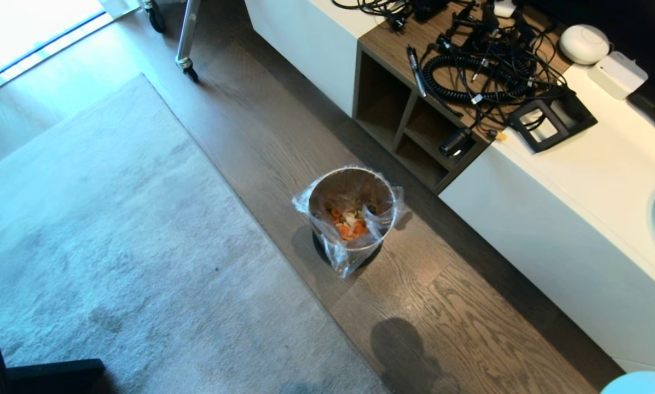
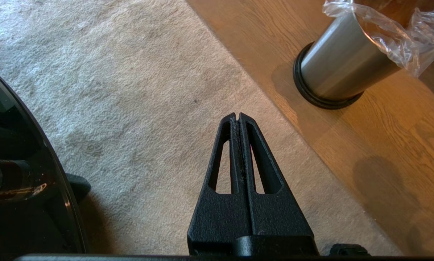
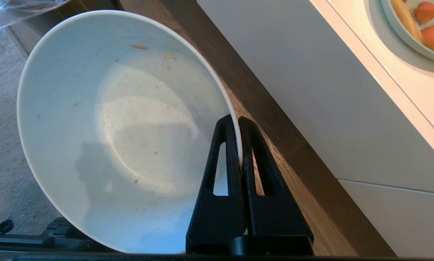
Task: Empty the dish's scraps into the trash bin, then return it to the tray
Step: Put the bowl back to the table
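- The white cabinet (image 1: 568,219) is the biggest thing here. It stands by the wood floor (image 1: 283,142), with a grey rug (image 1: 103,230) on the other side. I cannot see the tray in any view.
- The trash bin (image 1: 352,219) stands upright on the wood floor, near the cabinet. The scraps (image 1: 349,223) lie inside it, in the clear bag.
- The dish (image 3: 122,130) is almost empty, with just a few tiny orange bits stuck inside. It is round, so it has no long side. It is tipped up, with its open side facing the wrist camera.
- The right gripper (image 3: 240,121) pinches the dish's rim, one finger inside and one outside.
- The left gripper (image 2: 237,116) hangs over the rug with its fingers pressed together, holding nothing.
- I think the next job is putting the dish back. Keep the pinch tight, turn the dish flat, and lift it clear over the cabinet edge.
- A blue-green plate (image 3: 412,32) with food sits on the cabinet top. Do not bump it.
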You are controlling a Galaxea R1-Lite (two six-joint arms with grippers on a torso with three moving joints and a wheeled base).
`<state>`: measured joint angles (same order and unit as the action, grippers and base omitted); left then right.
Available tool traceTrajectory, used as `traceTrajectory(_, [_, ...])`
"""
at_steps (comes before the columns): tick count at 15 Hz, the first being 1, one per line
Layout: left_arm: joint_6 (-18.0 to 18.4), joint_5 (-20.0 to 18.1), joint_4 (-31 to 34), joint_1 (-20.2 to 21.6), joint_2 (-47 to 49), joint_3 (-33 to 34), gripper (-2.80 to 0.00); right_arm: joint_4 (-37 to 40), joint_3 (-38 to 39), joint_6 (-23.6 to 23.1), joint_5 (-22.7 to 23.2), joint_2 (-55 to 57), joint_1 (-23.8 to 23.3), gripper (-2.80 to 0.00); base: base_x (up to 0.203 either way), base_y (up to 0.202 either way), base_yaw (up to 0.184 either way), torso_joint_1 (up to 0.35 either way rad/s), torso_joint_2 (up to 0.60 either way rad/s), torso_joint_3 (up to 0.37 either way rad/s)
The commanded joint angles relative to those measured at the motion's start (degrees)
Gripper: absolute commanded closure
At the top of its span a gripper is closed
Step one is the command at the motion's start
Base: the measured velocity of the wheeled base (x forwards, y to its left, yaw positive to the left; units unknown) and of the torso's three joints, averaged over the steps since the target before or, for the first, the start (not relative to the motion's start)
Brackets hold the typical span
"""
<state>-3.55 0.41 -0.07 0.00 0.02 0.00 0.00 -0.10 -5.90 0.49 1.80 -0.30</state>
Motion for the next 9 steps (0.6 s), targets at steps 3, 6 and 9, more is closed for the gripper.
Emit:
traceTrajectory(3, [-0.1,0.0,0.0,0.0,0.0,0.0,0.0,0.1,0.1,-0.2,0.8,-1.7,0.0,0.0,0.0,0.0,0.0,0.0,0.0,0.0])
traceTrajectory(6, [-0.1,0.0,0.0,0.0,0.0,0.0,0.0,0.1,0.1,-0.1,0.8,-1.7,0.0,0.0,0.0,0.0,0.0,0.0,0.0,0.0])
traceTrajectory(9, [-0.1,0.0,0.0,0.0,0.0,0.0,0.0,0.1,0.1,-0.1,0.8,-1.7,0.0,0.0,0.0,0.0,0.0,0.0,0.0,0.0])
